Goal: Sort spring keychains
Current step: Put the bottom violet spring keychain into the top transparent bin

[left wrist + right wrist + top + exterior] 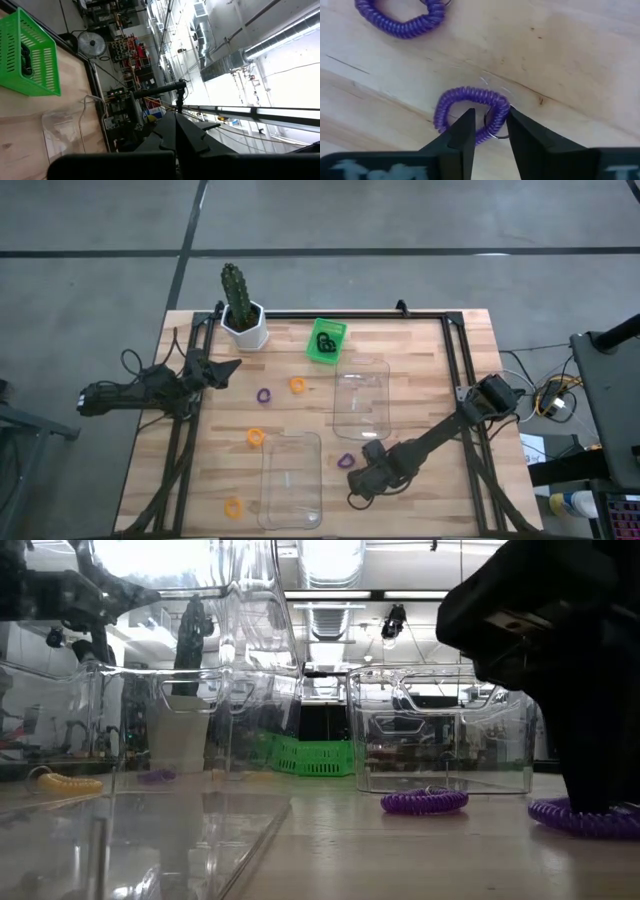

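Observation:
My right gripper (pixel 356 492) is down at the table near its near edge, closing on a purple spring keychain (pixel 467 102) that lies on the wood; it also shows in the low view (pixel 585 820). A second purple keychain (pixel 346 461) lies just beyond it, and a third (pixel 264 395) lies mid-table. Orange keychains lie at mid-table (pixel 297 385), by the near tray (pixel 256 437) and at the near edge (pixel 233 507). Black ones sit in the green bin (pixel 325 340). My left gripper (pixel 232 367) hovers shut and empty at the left. My right gripper has one side of the purple loop's coil (pixel 492 120), beside its metal ring, between its two fingers. One finger (pixel 462 127) stands inside the loop and the other outside. The fingers come from above, pointing down. The keychain lies flat on the table.
Two clear plastic trays stand on the table, one near the middle (pixel 362 398) and one at the near edge (pixel 291 480), left of my right gripper. A cactus in a white pot (pixel 243 320) stands at the far left. A dark frame runs along the table's edges.

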{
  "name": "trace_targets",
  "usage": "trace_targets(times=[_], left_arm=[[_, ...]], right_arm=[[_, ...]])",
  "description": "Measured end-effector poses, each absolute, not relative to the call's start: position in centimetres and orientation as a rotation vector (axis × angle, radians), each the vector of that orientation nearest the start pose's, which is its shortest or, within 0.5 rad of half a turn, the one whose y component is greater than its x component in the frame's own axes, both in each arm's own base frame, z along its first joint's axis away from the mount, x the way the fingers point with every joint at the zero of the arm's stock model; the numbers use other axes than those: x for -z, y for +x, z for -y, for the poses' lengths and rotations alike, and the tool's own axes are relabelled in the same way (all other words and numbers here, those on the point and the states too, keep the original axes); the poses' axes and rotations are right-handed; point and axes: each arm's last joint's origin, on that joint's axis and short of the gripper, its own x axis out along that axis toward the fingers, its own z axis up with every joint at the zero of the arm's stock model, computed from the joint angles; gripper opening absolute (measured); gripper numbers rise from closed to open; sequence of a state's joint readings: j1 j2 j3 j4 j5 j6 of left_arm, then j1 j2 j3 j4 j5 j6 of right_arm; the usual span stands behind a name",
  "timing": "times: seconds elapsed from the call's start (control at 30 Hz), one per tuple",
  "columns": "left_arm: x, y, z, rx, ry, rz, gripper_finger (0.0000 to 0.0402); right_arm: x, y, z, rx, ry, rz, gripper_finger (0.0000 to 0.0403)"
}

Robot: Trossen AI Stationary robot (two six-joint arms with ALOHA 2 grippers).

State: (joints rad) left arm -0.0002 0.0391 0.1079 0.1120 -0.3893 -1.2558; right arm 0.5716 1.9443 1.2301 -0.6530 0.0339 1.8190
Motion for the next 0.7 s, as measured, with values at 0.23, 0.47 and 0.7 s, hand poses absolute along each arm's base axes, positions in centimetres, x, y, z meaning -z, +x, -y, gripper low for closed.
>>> trace_targets(times=[0.23, 0.47, 0.7], left_arm=[[-20.7, 9.0, -1.1, -0.224, -1.271, 0.399, 0.0000], [-20.7, 8.9, -1.1, -0.224, -1.272, 0.399, 0.0000], [-20.7, 9.0, -1.1, -0.225, -1.272, 0.399, 0.0000]], right_arm=[[-13.5, 30.3, -19.4, 0.791, 1.057, -1.281, 0.0040], [-13.8, 30.3, -19.5, 0.775, 1.048, -1.294, 0.0015], [-16.6, 31.6, -20.7, 0.640, 1.074, -1.271, 0.0011]])
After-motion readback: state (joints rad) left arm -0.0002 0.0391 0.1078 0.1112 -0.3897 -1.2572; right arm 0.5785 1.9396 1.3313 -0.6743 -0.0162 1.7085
